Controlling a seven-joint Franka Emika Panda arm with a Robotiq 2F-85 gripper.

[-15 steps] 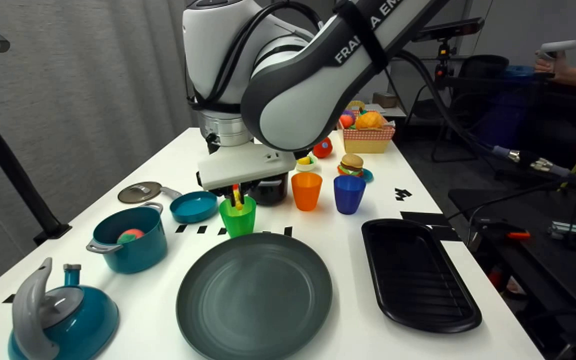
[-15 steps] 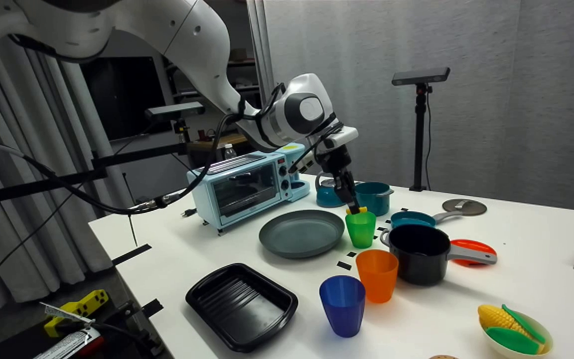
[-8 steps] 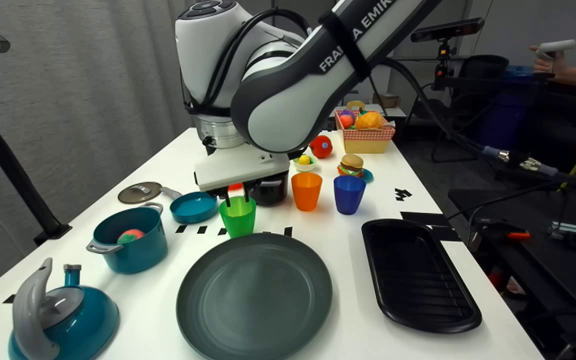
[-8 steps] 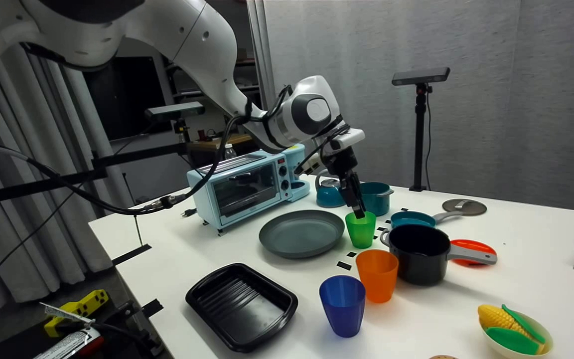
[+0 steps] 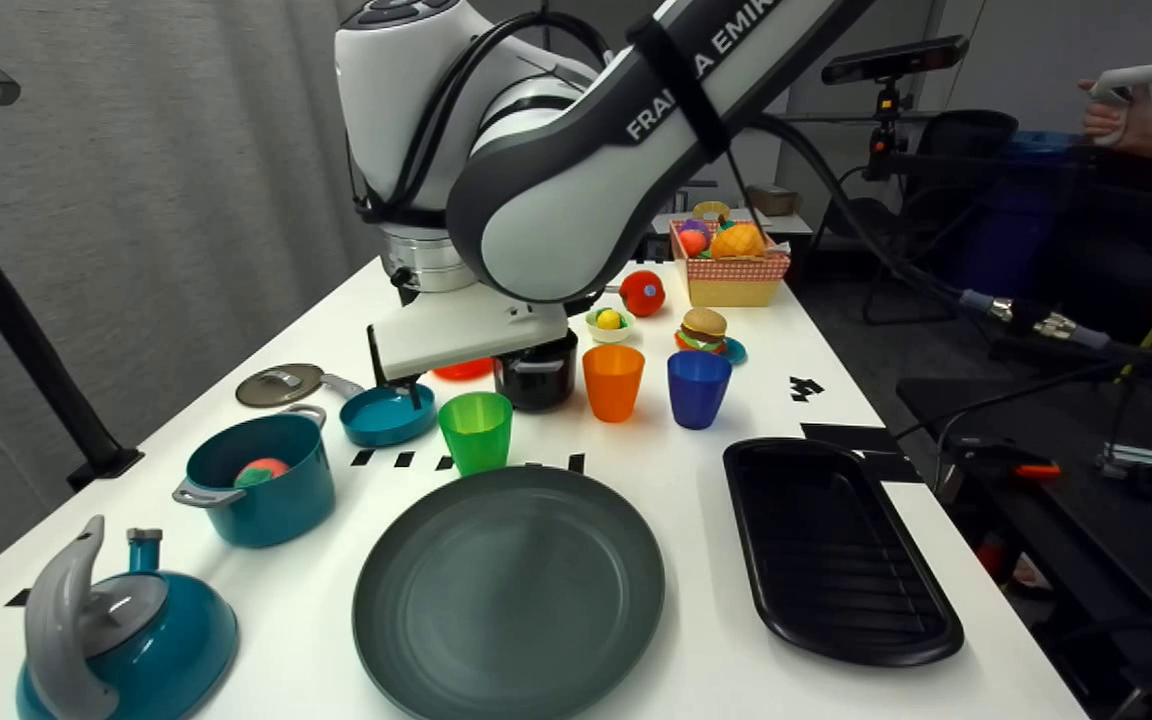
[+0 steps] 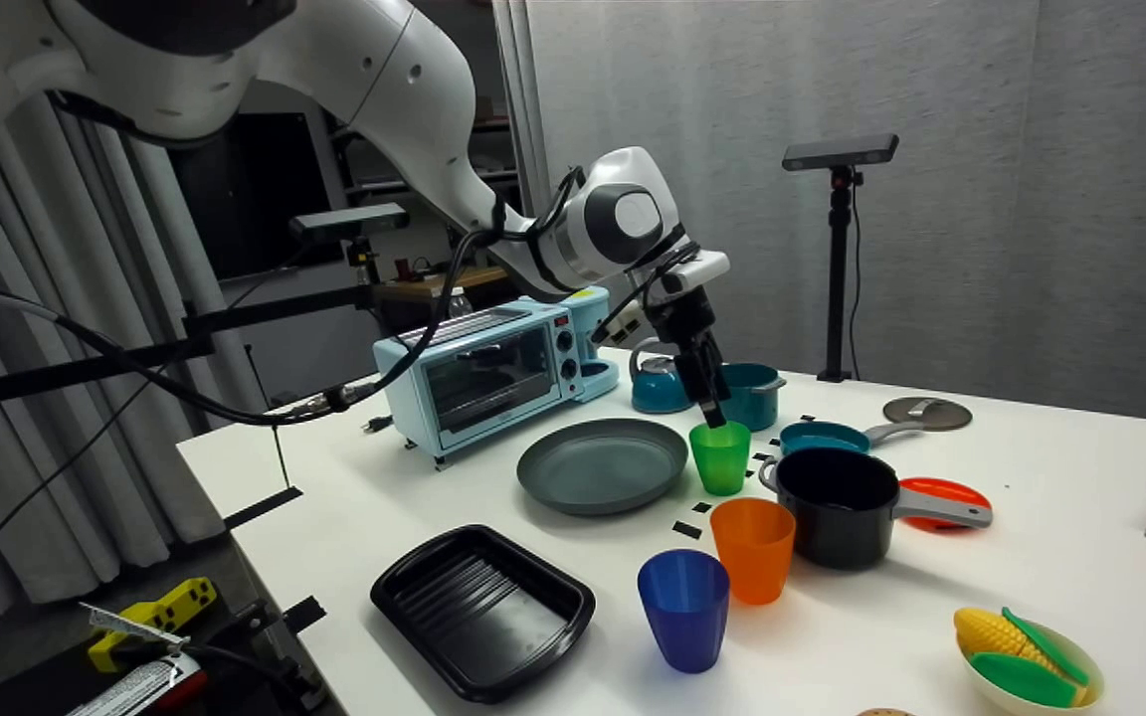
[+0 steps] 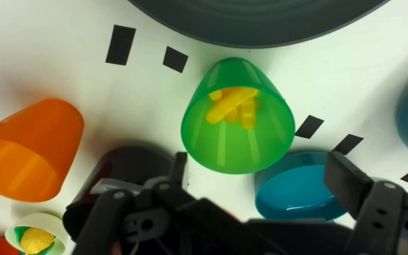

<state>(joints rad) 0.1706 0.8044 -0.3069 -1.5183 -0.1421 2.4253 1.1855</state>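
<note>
The claw [image 7: 257, 159], spread wide and empty, could tip the green cup [image 7: 239, 152] of yellow sticks [image 7: 231, 105] if it swings right too low in the wrist view.

"FRA…A EMIK" on the arm [image 5: 586, 205]

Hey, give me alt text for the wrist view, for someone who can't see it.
A green cup holding yellow pieces sits near the center, with the gripper open and empty at the bottom. An orange cup is at left, a black pot lower left, a teal pan lower right, and a dark gray plate at the top.
</note>
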